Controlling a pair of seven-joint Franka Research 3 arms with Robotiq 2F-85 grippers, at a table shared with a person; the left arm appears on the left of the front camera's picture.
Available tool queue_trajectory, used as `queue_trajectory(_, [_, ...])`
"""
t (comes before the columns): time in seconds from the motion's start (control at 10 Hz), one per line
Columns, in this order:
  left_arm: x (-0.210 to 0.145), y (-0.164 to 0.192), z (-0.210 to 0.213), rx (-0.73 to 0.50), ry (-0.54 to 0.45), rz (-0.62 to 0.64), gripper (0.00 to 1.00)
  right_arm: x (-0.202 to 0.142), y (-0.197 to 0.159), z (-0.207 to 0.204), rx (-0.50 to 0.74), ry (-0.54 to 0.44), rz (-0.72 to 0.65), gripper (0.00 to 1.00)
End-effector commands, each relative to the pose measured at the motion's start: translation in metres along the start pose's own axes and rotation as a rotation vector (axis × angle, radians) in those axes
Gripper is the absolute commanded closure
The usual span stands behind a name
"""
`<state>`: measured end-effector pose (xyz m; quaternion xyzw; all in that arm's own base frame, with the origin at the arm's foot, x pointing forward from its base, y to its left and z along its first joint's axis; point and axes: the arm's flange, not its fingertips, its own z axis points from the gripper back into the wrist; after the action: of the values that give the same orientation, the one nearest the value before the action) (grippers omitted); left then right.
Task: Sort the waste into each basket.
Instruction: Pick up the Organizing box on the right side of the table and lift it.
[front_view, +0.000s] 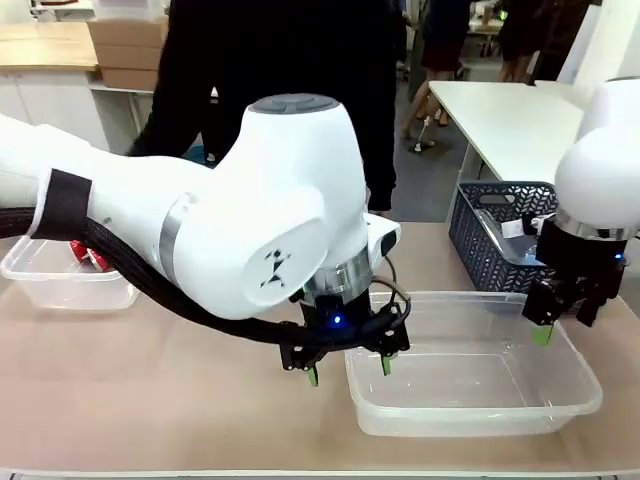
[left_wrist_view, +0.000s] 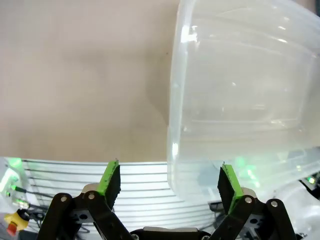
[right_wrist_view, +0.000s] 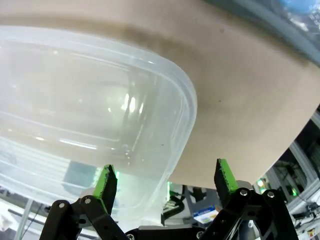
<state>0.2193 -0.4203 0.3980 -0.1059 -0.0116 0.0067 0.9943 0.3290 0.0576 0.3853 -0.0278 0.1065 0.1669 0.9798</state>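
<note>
Near tub edges: we see the clear near tub (front_view: 480, 418) at the lower centre-right of the front view, its rolled rim running close to the worktop's near edge.
Open room: bare worktop (front_view: 150, 370) fills the lower left of the front view, between the two tubs.
Left end effector: the left end effector (front_view: 348, 368) is spread wide and grips nothing. It straddles the near tub's left rim by the near corner, with one green pad outside the wall and the other over the inside.
Left wrist view: the left end effector (left_wrist_view: 170, 182) rises from the bottom edge. The near tub (left_wrist_view: 240, 100) has its rounded corner falling between the pads, with worktop (left_wrist_view: 85, 75) at the upper left.
Left arm pose: it enters from the left of the frame and crosses to the middle, wrist pointing down.
Right end effector: the right end effector (front_view: 558, 322) hangs at the right of the frame above the tub's right rim, fingers spread and gripping nothing.
Right wrist view: the right end effector (right_wrist_view: 165, 180) has the near tub (right_wrist_view: 90, 100) corner between its pads.
Far tub: the far tub (front_view: 40, 285) sits at mid-left, partly behind the arm, and holds red cans (front_view: 88, 258).
Lattice basket: the dark lattice basket (front_view: 490, 240) stands at the upper right, near the tub's far corner, with a clear bottle (front_view: 500, 225) lying inside.
Surface: the worktop is beige and matte.
Room: a person (front_view: 290, 50) in dark clothes stands at the far side, upper centre.
</note>
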Motion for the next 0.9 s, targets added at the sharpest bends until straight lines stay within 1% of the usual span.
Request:
queue_trajectory(0.0, [0.007,-0.012,-0.016,-0.001,-0.032,0.04,0.0,-0.02,-0.012,-0.041,-0.013,0.054,-0.031,0.0])
queue_trajectory(0.1, [0.009,-0.011,-0.018,0.018,-0.051,0.063,0.0,-0.018,-0.014,-0.051,-0.002,0.072,-0.027,0.0])
queue_trajectory(0.2, [0.012,-0.01,-0.02,0.037,-0.061,0.074,0.0,-0.019,-0.014,-0.055,-0.004,0.071,-0.027,0.0])
queue_trajectory(0.3, [0.015,-0.009,-0.021,0.071,-0.064,0.1,0.59,-0.023,-0.014,-0.052,0.039,0.039,-0.036,0.53])
queue_trajectory(0.4, [0.014,-0.01,-0.021,0.082,-0.105,0.108,0.59,-0.027,-0.015,-0.048,0.046,-0.01,-0.045,0.59])
queue_trajectory(0.5, [0.013,-0.01,-0.022,0.071,-0.112,0.102,1.0,-0.029,-0.015,-0.047,0.044,-0.02,-0.046,1.0])
queue_trajectory(0.7, [0.011,-0.011,-0.024,0.067,-0.12,0.085,1.0,-0.029,-0.017,-0.049,0.051,-0.018,-0.054,1.0])
queue_trajectory(0.8, [0.012,-0.011,-0.023,0.064,-0.119,0.092,0.84,-0.03,-0.017,-0.049,0.052,-0.02,-0.053,0.85])
